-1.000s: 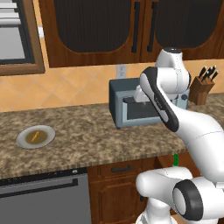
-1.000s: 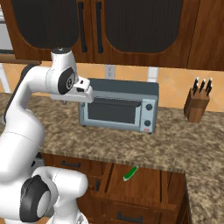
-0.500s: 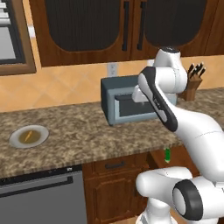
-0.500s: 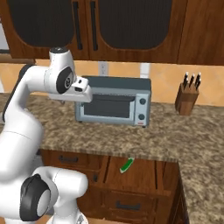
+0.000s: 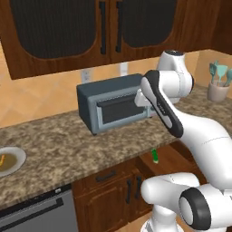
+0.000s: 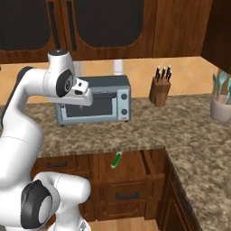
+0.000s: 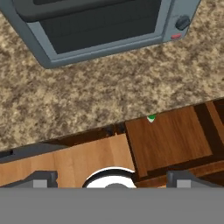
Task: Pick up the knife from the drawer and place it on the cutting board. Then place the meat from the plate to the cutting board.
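Nothing of the task looks done yet. The knife (image 6: 116,159) lies in the open drawer (image 6: 131,163) below the worktop (image 6: 180,131), in front of and below the toaster oven (image 6: 94,105), with nothing gripping it. In the hand view a tip of green at the worktop's edge marks it (image 7: 151,117). The tool (image 7: 111,180) hangs above that drawer, in front of the oven, its fingers spread wide and holding nothing. The plate (image 5: 10,161) sits far to the oven's left on the worktop, and a thin orange strip on it seems to be the meat (image 5: 2,159). Both moves therefore remain, by my reading.

The knife's handle is bright green and smooth; its blade is too small to make out. The drawer is flat brown wood with a plain floor. The worktop is speckled brown stone. The oven is a boxy blue-grey metal case with a dark glass door and a bar handle. The plate is round, shallow and pale, with an olive centre.
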Controlling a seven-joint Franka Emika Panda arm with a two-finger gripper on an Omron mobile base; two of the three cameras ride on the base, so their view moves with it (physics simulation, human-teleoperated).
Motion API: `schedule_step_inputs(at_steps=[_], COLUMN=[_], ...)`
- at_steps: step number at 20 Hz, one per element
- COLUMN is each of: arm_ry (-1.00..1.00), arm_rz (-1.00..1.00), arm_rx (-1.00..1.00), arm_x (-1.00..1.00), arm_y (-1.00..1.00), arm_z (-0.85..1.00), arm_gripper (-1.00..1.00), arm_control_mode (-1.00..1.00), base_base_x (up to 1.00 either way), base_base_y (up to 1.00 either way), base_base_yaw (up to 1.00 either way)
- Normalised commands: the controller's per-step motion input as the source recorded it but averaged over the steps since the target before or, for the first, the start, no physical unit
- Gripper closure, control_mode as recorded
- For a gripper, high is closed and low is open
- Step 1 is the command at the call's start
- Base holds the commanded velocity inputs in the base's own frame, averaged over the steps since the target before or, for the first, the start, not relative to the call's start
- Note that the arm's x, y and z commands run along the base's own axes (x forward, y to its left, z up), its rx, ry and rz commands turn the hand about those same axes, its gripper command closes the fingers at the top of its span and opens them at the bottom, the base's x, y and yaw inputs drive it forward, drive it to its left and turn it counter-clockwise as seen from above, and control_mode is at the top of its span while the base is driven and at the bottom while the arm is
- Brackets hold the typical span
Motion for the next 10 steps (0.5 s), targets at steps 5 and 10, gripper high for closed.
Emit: schedule_step_inputs(at_steps=[5, 10], arm_ry=[0.0, 0.0], arm_rz=[0.0, 0.0], arm_rx=[0.0, 0.0], arm_x=[0.0, 0.0], arm_y=[0.0, 0.0], arm_z=[0.0, 0.0], arm_gripper=[-1.0, -1.0], arm_control_mode=[1.0, 1.0], base_base_x=[-0.07, 0.05], base_base_y=[0.65, 0.48], base_base_yaw=[-0.39, -0.11])
